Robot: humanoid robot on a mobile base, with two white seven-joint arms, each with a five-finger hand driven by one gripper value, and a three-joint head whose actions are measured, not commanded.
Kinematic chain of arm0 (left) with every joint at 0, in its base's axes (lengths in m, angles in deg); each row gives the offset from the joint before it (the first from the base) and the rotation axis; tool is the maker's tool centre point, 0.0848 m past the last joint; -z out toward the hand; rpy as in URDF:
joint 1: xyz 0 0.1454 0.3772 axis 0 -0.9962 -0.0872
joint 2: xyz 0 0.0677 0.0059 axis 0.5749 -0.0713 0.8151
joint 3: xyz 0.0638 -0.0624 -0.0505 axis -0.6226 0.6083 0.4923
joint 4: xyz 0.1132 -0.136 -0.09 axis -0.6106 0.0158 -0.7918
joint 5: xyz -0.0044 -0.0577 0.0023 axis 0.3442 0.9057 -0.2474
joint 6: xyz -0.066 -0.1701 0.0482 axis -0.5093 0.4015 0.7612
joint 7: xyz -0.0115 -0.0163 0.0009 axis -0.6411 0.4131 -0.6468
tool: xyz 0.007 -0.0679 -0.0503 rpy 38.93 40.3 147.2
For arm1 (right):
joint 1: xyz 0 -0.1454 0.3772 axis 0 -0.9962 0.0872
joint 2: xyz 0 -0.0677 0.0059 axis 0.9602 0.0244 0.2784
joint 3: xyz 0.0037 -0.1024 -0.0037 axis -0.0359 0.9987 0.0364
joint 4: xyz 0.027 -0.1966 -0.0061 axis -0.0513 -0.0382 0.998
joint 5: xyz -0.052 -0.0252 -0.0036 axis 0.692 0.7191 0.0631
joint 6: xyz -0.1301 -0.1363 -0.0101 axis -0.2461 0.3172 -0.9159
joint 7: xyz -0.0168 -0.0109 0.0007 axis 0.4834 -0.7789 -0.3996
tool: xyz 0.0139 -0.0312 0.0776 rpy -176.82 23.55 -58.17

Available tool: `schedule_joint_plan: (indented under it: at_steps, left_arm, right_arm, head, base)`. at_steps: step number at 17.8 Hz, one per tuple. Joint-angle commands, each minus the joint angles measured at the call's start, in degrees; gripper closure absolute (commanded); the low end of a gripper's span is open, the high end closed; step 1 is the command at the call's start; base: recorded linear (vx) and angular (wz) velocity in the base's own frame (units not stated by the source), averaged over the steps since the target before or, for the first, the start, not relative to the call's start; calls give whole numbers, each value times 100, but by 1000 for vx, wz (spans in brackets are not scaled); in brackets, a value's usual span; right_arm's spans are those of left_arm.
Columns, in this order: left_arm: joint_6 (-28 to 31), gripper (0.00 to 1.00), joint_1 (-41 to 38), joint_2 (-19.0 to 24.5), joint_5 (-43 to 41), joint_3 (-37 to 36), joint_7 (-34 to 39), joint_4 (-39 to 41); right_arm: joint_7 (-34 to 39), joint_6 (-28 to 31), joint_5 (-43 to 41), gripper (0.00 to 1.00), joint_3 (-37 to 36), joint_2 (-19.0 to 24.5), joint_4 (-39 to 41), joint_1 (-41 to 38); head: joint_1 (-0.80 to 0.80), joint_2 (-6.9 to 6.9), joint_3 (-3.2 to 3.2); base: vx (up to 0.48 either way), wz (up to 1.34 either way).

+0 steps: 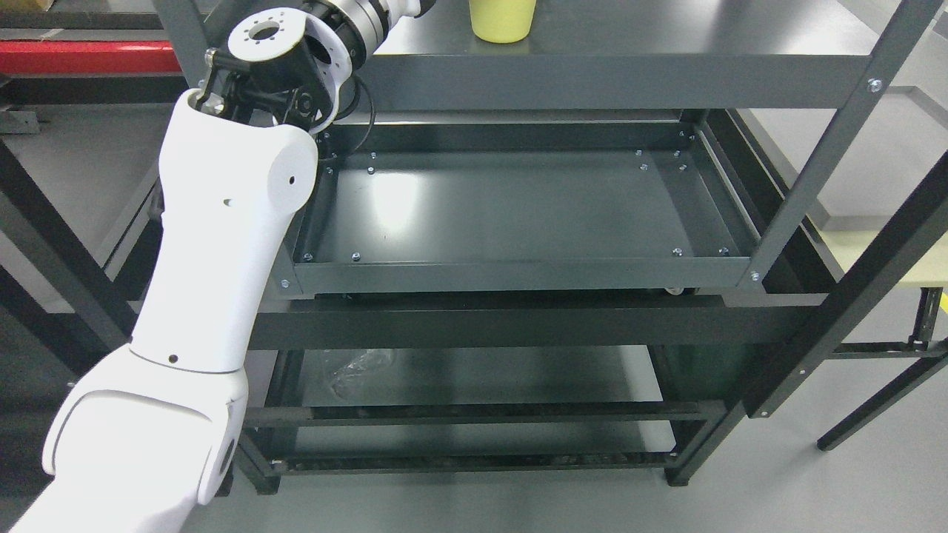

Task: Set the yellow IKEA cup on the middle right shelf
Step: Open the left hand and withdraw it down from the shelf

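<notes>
So the robot's left arm (pixel 222 244) is reaching up from the lower left, elbow bent, and the forearm is running out of the top edge of the picture. The left hand itself isn't showing at all, so there's no telling whether it's open, curled, or has hold of anything. No right arm in view either.

Just right of where the forearm is leaving the frame, the yellow cup (pixel 502 21) is sitting upright on the upper shelf (pixel 666 44), only its lower part visible, roughly mid-width of the rack.

Below that, the tray-like shelf (pixel 518 215) is lying bare.

Guessing here, but if the upper shelf is the target, the cup is looking more to the middle than the right, so the placing is probably not finished.
</notes>
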Motion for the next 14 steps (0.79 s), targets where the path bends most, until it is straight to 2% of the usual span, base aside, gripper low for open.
schedule_joint_plan:
  at_steps: [1,7,10,13,14]
  left_arm:
    - [146,2,164,100,-12,518,-131,1065]
    - [146,13,209,100,-21,519,-1702,1136]
    - [163,14,68,100,-3,414,-3351,1338]
    - [163,9,-413,100,58,-94,-5231,1601]
    - [172,8,-624,100,137,-323,-5456,1793]
  right_arm:
    - [1,5,-141,1,97,-100,0,-79]
    - [1,5,-141,1,97,-100,0,-79]
    - [1,5,-141,1,97,-100,0,-79]
    - [1,5,-141,1,97,-100,0,-79]
    - [1,5,-141,0,97,-100,0,-79]
  head:
    - [0,0,0]
    - [0,0,0]
    - [0,0,0]
    - [0,0,0]
    - [0,0,0]
  base:
    - [0,0]
    - [0,0]
    - [0,0]
    - [0,0]
    - [0,0]
